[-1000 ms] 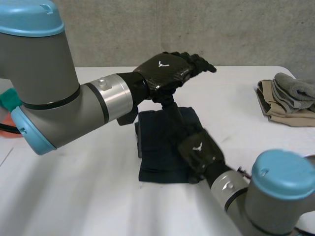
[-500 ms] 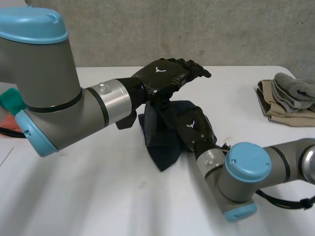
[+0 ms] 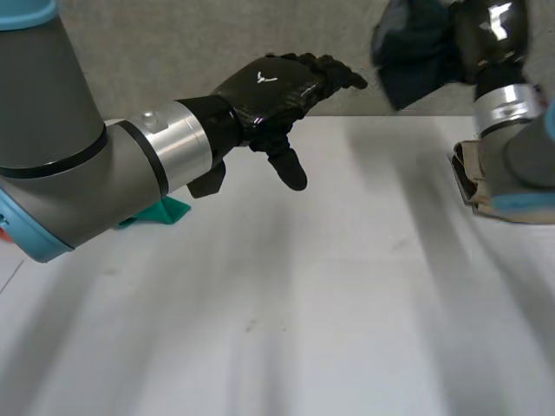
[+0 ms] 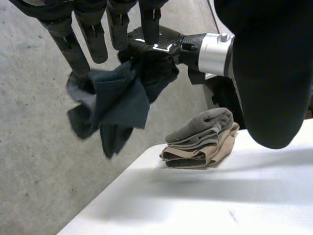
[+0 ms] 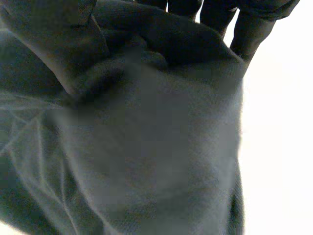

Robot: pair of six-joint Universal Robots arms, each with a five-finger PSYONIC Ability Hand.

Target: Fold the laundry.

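While the dark blue cloth [image 4: 112, 103] hangs bunched in the air well above the white table [image 3: 303, 303], you have it in the right hand [image 3: 490, 30]. The fingers [image 5: 215, 14] are curled over the top of the wad, so it's a firm clench, not a drape. Cloth is crumpled, loose ends dangling below the fist, a clean edge and corner showing.

Judging by how high it's held, you're taking it toward the pile of folded laundry [image 4: 200, 139]. That's beige pieces with a grey one on top, on the right side of the table, partly behind the right arm in the head view.

Your left hand [image 3: 277, 87] hovers over the middle of the table, fingers straight, thumb pointing down, nothing in it. It looks parked out of the way so the right arm can swing clear. A teal item [image 3: 160, 212] peeks out by the left forearm; can't tell what it is.

Risk call: a one-handed wad like that probably won't land as a neat fold on the stack.
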